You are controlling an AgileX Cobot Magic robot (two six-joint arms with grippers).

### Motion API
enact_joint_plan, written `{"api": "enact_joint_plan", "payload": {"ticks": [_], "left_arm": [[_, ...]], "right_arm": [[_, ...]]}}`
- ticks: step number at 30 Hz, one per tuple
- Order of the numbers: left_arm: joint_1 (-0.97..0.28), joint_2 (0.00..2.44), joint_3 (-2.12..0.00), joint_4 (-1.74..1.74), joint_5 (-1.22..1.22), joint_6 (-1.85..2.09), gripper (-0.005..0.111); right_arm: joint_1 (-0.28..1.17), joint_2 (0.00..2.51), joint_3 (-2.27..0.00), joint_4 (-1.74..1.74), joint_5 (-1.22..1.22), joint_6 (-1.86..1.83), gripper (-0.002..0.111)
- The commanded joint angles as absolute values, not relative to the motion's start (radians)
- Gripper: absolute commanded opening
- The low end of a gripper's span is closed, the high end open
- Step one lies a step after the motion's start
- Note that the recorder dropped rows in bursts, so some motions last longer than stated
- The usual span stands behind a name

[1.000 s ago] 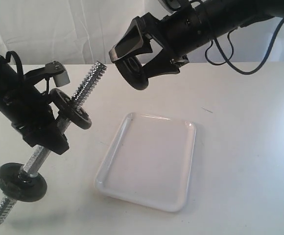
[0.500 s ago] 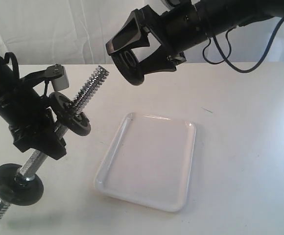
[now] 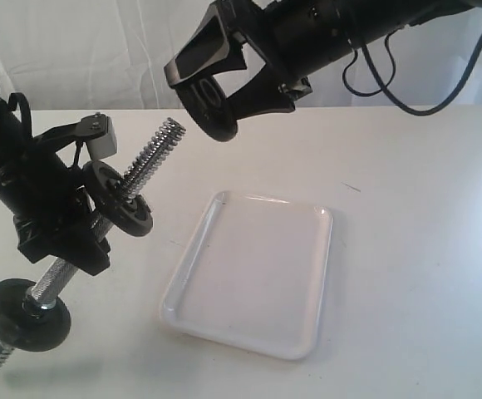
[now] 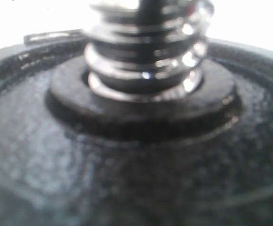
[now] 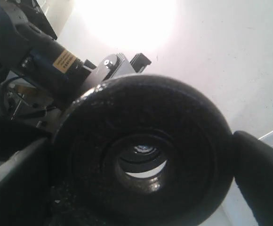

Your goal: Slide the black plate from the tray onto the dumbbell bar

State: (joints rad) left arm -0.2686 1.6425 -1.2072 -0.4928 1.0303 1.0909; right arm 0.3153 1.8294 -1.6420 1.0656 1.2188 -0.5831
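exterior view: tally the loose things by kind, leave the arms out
silver threaded steel dumbbell bar: 1
matte black round weight discs: 3 (black plate in the air, two on the bar)
glossy white rectangular plastic tray: 1
total: 5

Matt black plate [image 5: 193, 141] with grainy pebbled surface, glossy white plastic tray [image 3: 249, 274], shiny threaded metal bar [image 3: 151, 158], matt white table [image 3: 407, 249]

A blurred disc [image 4: 127, 165] and bar [image 4: 146, 56] thread fill the left wrist view; the frame edges crop the disc's rim.
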Motion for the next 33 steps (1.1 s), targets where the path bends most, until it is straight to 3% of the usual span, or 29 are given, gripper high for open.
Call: {"api": "enact_joint_plan", "payload": {"ticks": [1,33], "left_arm": [[-0.272,1.594,-1.234,-0.634,1.129,1.087,0.000],[-0.332,1.594,-1.234,-0.629,1.101,1.118,0.000]], "right_arm": [[0.343,1.808,-1.639,1.119,1.221,-0.579,0.000],[0.360,1.865,-1.639,1.130,1.221,-0.606,0.000]]}}
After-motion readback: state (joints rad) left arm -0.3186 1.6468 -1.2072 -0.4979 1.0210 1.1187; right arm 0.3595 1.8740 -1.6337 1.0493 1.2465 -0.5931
